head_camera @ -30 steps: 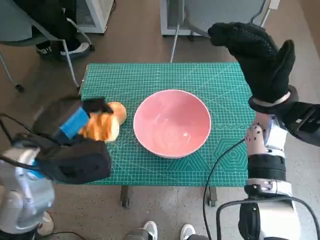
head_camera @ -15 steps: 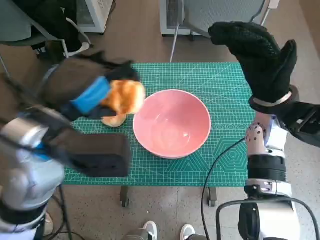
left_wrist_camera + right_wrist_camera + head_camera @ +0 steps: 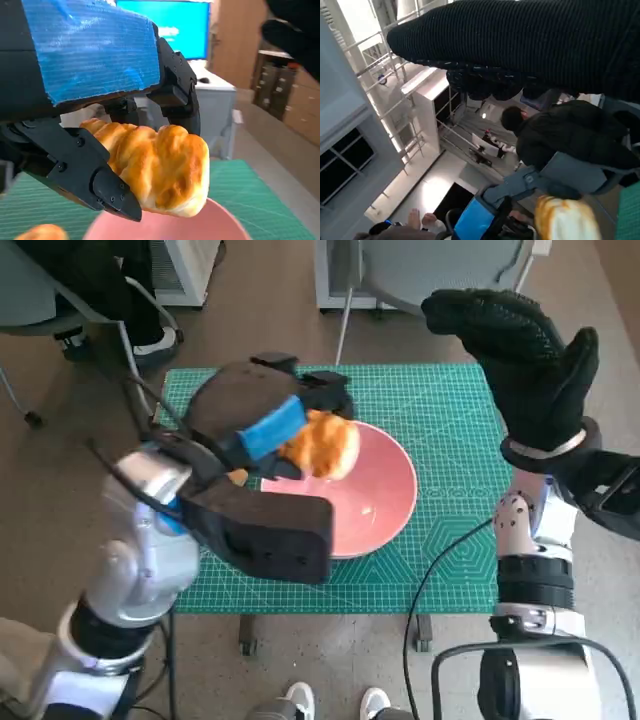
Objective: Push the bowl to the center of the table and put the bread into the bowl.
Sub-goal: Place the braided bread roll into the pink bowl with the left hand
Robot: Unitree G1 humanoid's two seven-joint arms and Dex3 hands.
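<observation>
The pink bowl (image 3: 375, 495) sits near the middle of the green mat. My left hand (image 3: 270, 425), black with blue tape, holds a golden piece of bread (image 3: 322, 445) above the bowl's left part. In the left wrist view the bread (image 3: 160, 170) is pinched between the black fingers (image 3: 100, 187), with the bowl's rim (image 3: 225, 225) just beneath. A second piece of bread (image 3: 237, 478) lies on the mat, mostly hidden by my left arm, and shows in the wrist view too as bread (image 3: 42, 233). My gloved right hand (image 3: 530, 365) is raised over the table's right edge, fingers apart, holding nothing.
The green cutting mat (image 3: 450, 420) covers the small table. A cable (image 3: 430, 575) hangs over the front right edge. Chair legs and a person's feet (image 3: 150, 340) stand beyond the far left corner. A seated person (image 3: 560, 135) shows in the right wrist view.
My left hand has carried the bread from the mat's left side up and rightward, until it hangs over the bowl. The right hand has stayed raised.
</observation>
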